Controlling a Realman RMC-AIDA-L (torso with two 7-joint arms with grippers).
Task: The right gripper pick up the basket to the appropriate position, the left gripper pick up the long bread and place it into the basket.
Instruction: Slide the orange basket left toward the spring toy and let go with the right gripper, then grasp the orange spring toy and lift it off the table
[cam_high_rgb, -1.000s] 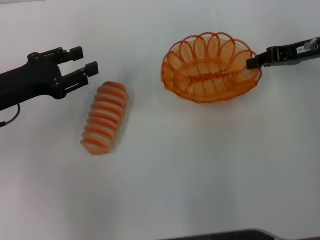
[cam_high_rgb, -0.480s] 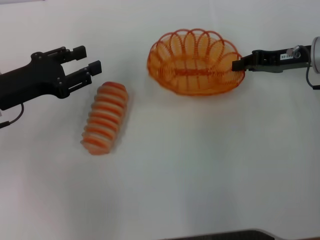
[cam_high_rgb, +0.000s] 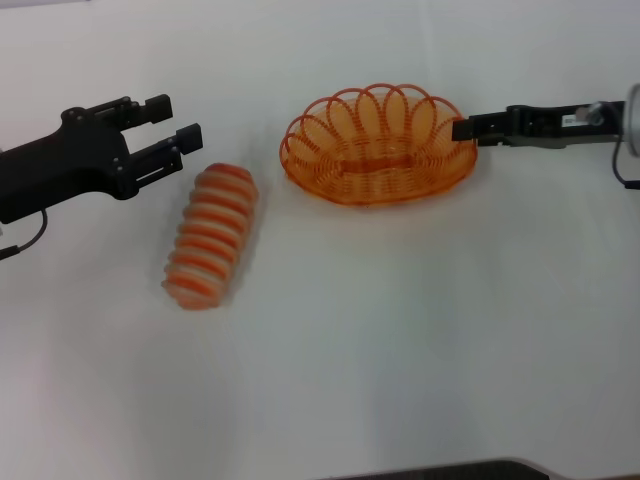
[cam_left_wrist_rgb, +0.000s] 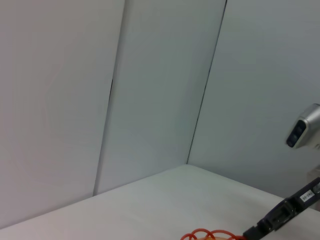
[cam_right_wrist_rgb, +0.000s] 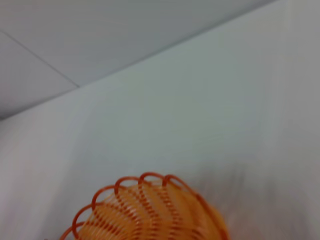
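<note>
On my white desk, nearest me, the long bread lies on its side, angled, untouched. Just beyond its far end hovers my left pincer — fingers spread apart, gripping nothing, close to the loaf but clear of it. Farther back and to my right is the basket, well apart from the bread. My right pincer reaches in from the right and is opening to let go of the basket's right rim — its looped edge fills the right wrist view's lower part.
</note>
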